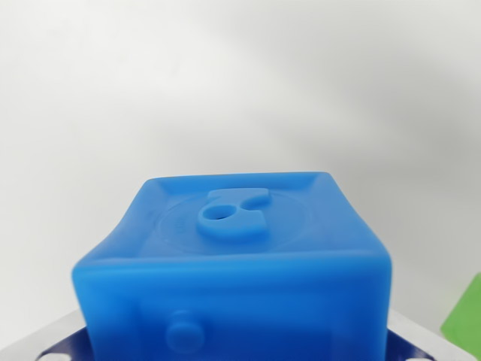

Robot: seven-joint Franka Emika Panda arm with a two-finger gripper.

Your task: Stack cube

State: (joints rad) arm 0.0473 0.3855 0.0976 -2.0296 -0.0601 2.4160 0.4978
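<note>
Clearly blue cube (233,263) fills lower centre of wrist view, close under camera, running off frame at 6 o'clock. Top face carries raised loop-shaped nub (231,218); near face has round stud (183,329). Edges rounded, walls slightly bowed: likely soft rubbery or silicone, light, grippy, yielding under squeeze. Best hold judged on opposite flat side walls, mid-height, moderate force. Green patch (462,323) at 4 o'clock, unidentified. White tabletop (225,83) behind. Gripper fingers partly visible at lower left and right; jaw state cannot tell.

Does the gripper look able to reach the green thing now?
Probably not yet: the blue cube fills the wrist view close to the camera, and the green thing only peeks in at the right edge.
</note>
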